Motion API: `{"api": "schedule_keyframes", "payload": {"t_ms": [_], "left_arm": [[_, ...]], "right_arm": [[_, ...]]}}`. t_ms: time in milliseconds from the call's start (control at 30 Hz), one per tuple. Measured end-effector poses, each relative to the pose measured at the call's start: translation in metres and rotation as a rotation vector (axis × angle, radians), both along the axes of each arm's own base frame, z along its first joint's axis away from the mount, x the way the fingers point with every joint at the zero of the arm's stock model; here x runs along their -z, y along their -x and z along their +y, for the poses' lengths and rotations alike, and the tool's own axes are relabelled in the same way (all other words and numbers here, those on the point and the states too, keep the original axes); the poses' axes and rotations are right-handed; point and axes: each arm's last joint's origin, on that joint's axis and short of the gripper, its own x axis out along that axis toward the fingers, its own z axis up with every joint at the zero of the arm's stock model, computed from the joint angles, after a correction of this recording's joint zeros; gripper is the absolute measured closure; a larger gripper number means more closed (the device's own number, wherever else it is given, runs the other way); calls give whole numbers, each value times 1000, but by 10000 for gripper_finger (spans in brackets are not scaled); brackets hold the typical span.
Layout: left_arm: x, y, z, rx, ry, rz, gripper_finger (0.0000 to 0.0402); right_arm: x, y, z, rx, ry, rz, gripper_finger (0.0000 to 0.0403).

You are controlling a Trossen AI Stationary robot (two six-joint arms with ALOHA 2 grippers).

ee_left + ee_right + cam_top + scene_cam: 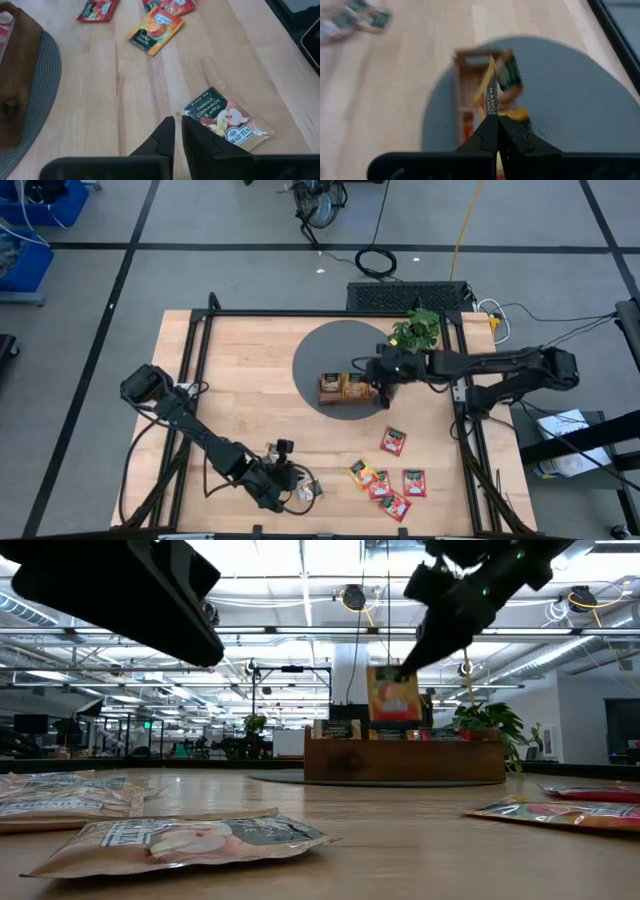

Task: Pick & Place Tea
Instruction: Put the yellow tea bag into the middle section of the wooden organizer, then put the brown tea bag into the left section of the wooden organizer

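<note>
High view: mat under tray, so drops land in compartments. Right gripper, fingers pinching an orange sachet by its edge, hangs it upright over the tray. Left gripper, fingers nearly together, sits at the corner of the beige sachet lying flat; grip uncertain. Loose sachets wait nearby.

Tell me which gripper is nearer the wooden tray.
Right. The right gripper hangs over the wooden tray, pinching a sachet; the left gripper sits at the table's front edge.

Red and orange sachets, brown tray, grey mat.
</note>
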Motion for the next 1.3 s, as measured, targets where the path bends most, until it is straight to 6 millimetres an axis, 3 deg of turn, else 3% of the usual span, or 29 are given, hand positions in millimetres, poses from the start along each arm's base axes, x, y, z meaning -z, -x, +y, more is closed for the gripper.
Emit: {"api": "schedule_keyframes", "payload": {"t_ms": [433, 833, 967, 1133, 1300], "left_arm": [[1, 1, 0, 5, -12, 9, 371], [2, 2, 1, -8, -4, 22, 374], [3, 3, 1, -15, -5, 37, 384], [3, 2, 2, -16, -9, 33, 397], [1, -6, 9, -76, 63, 12, 386]], "right_arm": [[50, -21, -13, 11, -57, 150, 403], [55, -25, -14, 43, -79, 144, 391], [55, -25, -14, 50, -85, 143, 364], [51, -23, -14, 70, -85, 128, 300], [30, -20, -4, 65, -20, 42, 233]]}}
